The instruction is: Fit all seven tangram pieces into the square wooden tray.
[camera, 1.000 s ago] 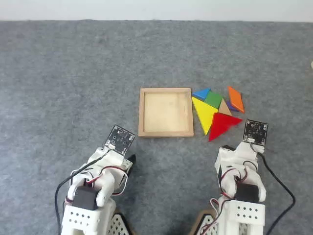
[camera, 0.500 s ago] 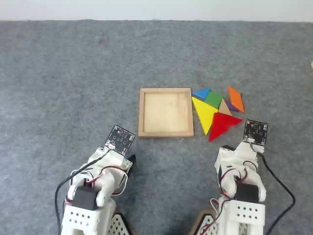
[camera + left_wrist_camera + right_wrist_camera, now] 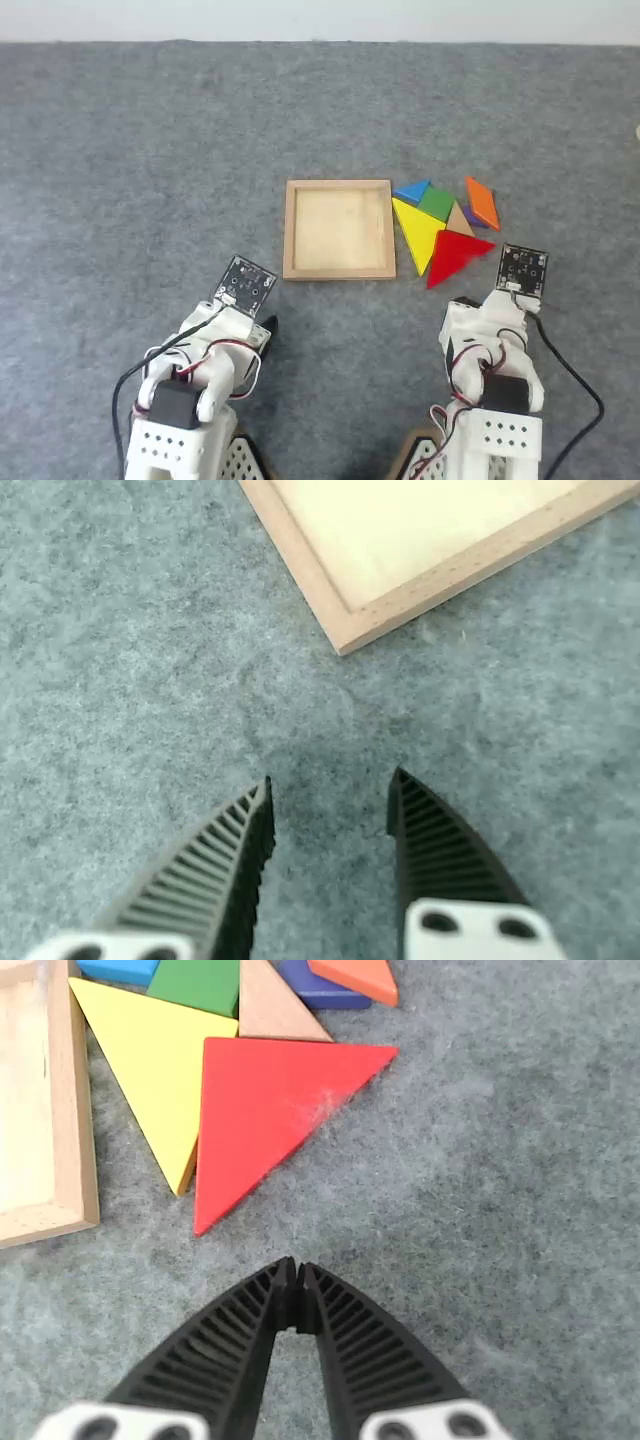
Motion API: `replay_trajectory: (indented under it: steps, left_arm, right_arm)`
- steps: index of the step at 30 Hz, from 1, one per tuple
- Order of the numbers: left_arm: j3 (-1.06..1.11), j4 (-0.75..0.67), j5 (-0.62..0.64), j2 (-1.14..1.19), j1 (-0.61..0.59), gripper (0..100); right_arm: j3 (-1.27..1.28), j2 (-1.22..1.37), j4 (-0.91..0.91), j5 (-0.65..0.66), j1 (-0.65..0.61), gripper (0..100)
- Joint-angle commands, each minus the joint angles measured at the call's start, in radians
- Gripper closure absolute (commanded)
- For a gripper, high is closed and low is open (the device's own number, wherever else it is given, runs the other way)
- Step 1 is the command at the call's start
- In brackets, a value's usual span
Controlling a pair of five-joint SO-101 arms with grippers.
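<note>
Progress: no piece is found inside the wooden tray [image 3: 289,230] at frame centre; all seven are left to fit. The tangram pieces [image 3: 440,225] are clustered just right of it. Both arms are folded back at lower frame. The left gripper [image 3: 330,785] is held partly open over carpet [image 3: 120,680], gripping nothing. The right gripper [image 3: 297,1265] is closed, empty, near the red triangle [image 3: 270,1110].

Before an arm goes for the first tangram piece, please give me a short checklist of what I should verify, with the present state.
1. The wooden tray is empty: ok.
2. All seven pieces lie beside the tray: ok.
3. The right gripper is open for a grasp: not ok, fingers shut, over the carpet near the red triangle.
4. The left gripper is free: ok, open and holding nothing.
5. The red triangle has a free edge: ok, one; the others lie against the yellow and tan triangles.
</note>
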Motion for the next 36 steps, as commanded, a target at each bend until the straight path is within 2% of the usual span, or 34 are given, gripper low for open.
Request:
replay_trajectory:
  steps: [1,12,20,22,26,29,34,35,36]
  left_arm:
    - [-0.013,0.006,0.008,-0.02,0.006,82]
    - [-0.013,0.006,0.008,-0.02,0.006,82]
    - [-0.013,0.006,0.008,-0.02,0.006,82]
    - [-0.013,0.006,0.008,-0.02,0.006,82]
    - [-0.013,0.006,0.008,-0.02,0.006,82]
    - [-0.013,0.006,0.008,-0.02,0.008,82]
    - [-0.013,0.006,0.008,-0.02,0.006,82]
    - [-0.013,0.006,0.008,-0.02,0.006,82]
    - [-0.013,0.006,0.008,-0.02,0.006,82]
  right_arm:
    - [0.015,-0.004,0.005,0.009,0.002,99.1]
    - [0.015,-0.008,0.004,0.009,-0.054,99.1]
    - [0.015,-0.005,0.022,0.009,-0.05,99.1]
    - [0.015,-0.013,0.044,0.009,-0.077,99.1]
    - [0.012,-0.013,0.077,0.026,-0.226,99.1]
    - [-0.002,-0.013,0.108,0.218,-0.257,99.0]
    - [-0.103,-0.015,0.119,0.764,-0.033,99.0]
    - [-0.144,-0.015,0.124,0.815,0.013,99.1]
    - [-0.192,-0.015,0.125,0.804,0.054,99.1]
